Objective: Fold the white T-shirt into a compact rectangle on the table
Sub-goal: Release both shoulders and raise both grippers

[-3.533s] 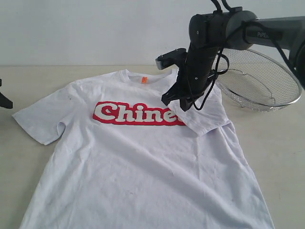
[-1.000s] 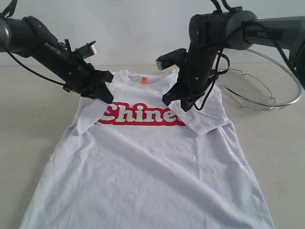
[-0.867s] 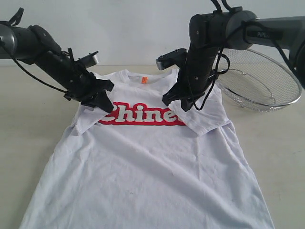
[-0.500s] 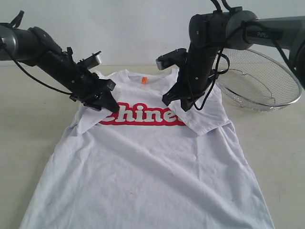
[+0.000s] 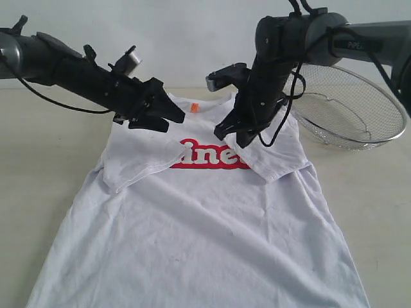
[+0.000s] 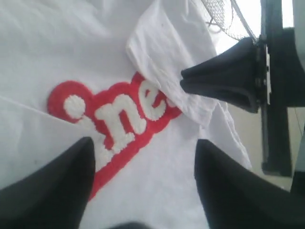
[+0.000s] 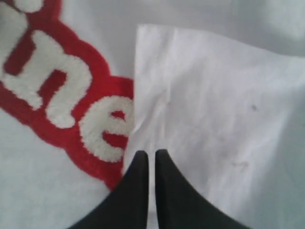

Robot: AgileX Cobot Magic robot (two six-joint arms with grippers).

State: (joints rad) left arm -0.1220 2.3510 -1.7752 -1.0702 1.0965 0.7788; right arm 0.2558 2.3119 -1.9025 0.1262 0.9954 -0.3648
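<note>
The white T-shirt (image 5: 192,237) lies flat on the table (image 5: 38,167), chest up, with the red lettering (image 5: 209,156) partly covered. Its left sleeve (image 5: 138,160) is folded inward over the first letters and lies loose. The right sleeve (image 5: 273,163) is folded in over the end of the word. My left gripper (image 5: 176,122) hovers open above the chest near the collar, with nothing between its fingers (image 6: 62,191). My right gripper (image 5: 231,138) is shut just over the edge of the folded right sleeve (image 7: 209,109), holding nothing that I can see.
A round wire-mesh basket (image 5: 350,109) stands at the back right on the table, close behind the right arm. The orange neck tag (image 5: 192,108) marks the collar between the two grippers. Bare tabletop borders the shirt on both sides.
My left gripper has opened and let go of the left sleeve, then moved right and up toward the collar. The sleeve now lies further across the lettering. The right gripper barely moved.
</note>
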